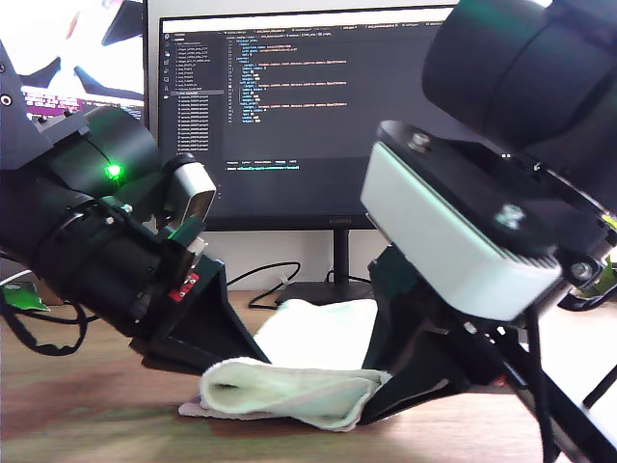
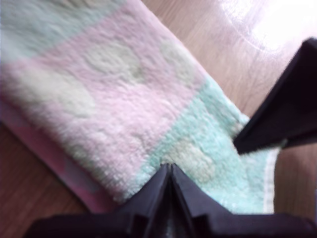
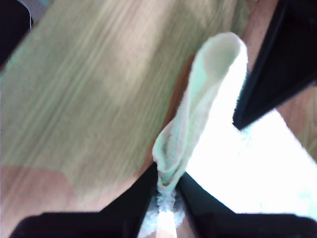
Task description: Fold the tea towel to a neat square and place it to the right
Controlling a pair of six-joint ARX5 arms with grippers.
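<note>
You're seeing the tea towel (image 1: 308,386) lying folded on the desk (image 1: 96,415) — my first gripper (image 2: 170,173) and my second gripper (image 3: 168,186) are both clamping its edge.

Tea towel (image 1: 289,391) is lying folded on the wooden table (image 1: 87,415), fluffy terry with pale mint and pink checks, its rolled fold edge (image 3: 208,94) lifting up while the rest is spreading flat behind.

We've got black arm housings here, a green light (image 1: 114,171) glowing on one. The other carries a white-fronted camera block (image 1: 453,231) with silver screws.
</note>
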